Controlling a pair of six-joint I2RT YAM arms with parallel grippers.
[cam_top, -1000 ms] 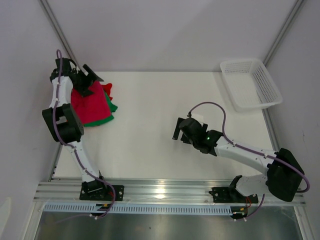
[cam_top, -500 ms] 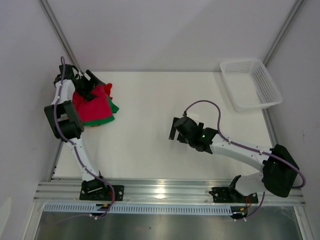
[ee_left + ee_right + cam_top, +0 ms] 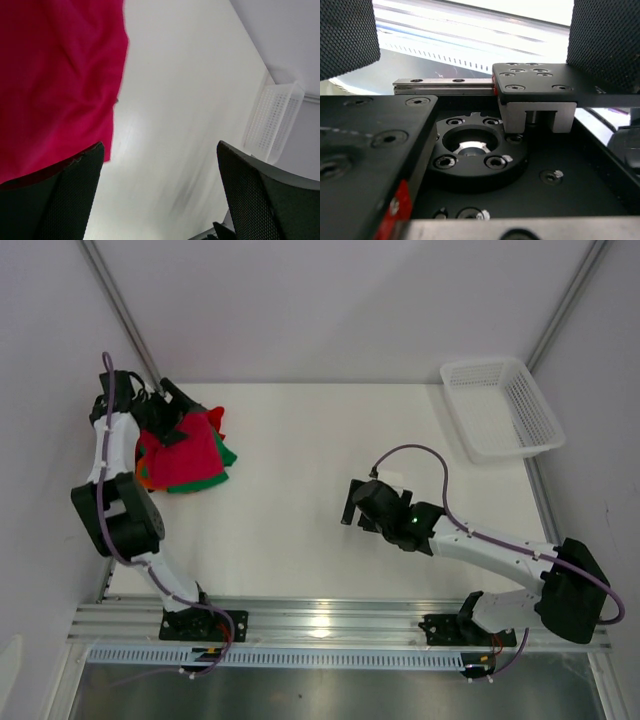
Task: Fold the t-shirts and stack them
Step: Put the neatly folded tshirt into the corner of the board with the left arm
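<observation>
The t-shirt pile [image 3: 185, 455] is pictured well apart from the white mesh basket [image 3: 500, 410], beside the left gripper [image 3: 168, 410]; both it and the right gripper [image 3: 355, 502] are spread wide. One crimson edge should be pinched alone.

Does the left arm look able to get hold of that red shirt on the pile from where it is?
Probably yes. The left gripper hangs open at the far edge of the red shirt, with the cloth well below the fingers, and nothing stands between them.
</observation>
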